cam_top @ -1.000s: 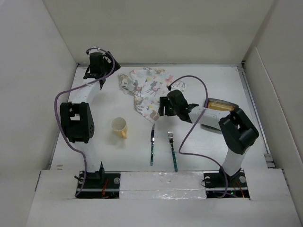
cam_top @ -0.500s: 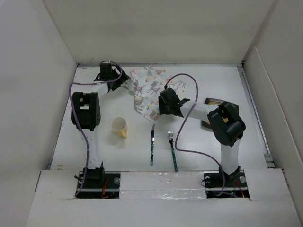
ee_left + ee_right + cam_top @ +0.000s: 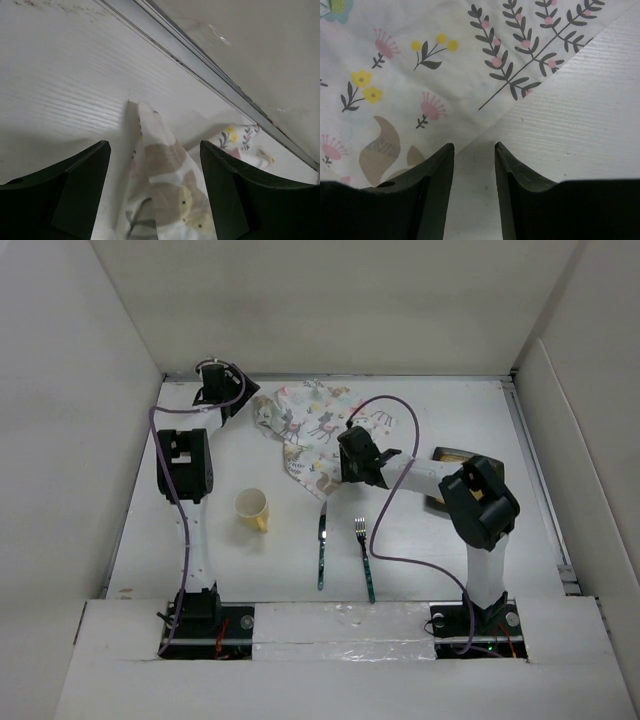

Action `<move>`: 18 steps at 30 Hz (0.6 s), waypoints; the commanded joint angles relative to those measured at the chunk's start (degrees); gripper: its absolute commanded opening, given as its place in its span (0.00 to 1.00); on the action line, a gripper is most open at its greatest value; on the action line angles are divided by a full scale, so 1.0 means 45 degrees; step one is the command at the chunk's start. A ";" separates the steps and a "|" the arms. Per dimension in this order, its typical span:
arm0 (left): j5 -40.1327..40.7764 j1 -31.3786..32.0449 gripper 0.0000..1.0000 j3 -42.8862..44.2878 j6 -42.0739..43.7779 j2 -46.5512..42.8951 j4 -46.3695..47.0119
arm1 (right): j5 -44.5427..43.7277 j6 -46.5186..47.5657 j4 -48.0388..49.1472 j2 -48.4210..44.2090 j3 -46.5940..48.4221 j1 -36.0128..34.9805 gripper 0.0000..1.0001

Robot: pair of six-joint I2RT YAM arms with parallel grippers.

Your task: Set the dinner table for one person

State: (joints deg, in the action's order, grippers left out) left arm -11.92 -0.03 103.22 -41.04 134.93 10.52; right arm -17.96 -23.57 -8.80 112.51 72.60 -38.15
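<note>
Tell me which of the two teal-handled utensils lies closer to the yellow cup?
The knife, with its plain blade: it lies between the cup and the fork, whose tines mark it.

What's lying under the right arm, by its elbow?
A tan thing with a dark edge peeks out on the table. The arm covers most of it, so I cannot tell what it is.

dinner table [image 3: 420,540], large flat matte white surface, white-walled
</note>
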 commanded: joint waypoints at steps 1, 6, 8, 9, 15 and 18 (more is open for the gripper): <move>0.0091 -0.0071 0.69 0.1764 -0.0197 0.0735 -0.0911 | 0.0006 0.0238 0.0724 -0.1094 -0.0291 -0.0485 0.41; -0.0065 -0.0071 0.66 0.2589 -0.0587 0.1536 -0.0816 | 0.0279 0.0316 0.0295 -0.0707 0.0136 -0.0487 0.61; -0.0280 -0.0071 0.64 0.2960 -0.0685 0.1753 -0.0913 | 0.0337 0.0317 0.0431 -0.0647 0.0137 -0.0487 0.61; -0.0338 0.0065 0.62 0.3019 -0.0724 0.1850 -0.0874 | 0.0396 0.0336 0.0509 -0.0666 0.0137 -0.0487 0.60; -0.0865 0.0066 0.55 0.2844 -0.1232 0.1987 -0.0405 | 0.0473 0.0395 0.0412 -0.0452 0.0352 -0.0350 0.60; -0.0788 0.0066 0.49 0.2493 -0.1368 0.1813 -0.0231 | 0.0708 0.0297 0.0646 -0.0432 0.0235 -0.0078 0.60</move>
State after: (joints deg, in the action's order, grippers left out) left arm -14.48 0.16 114.13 -45.76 143.52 7.38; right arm -15.90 -22.65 -8.49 110.30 71.88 -39.53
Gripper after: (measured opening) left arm 0.504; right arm 0.602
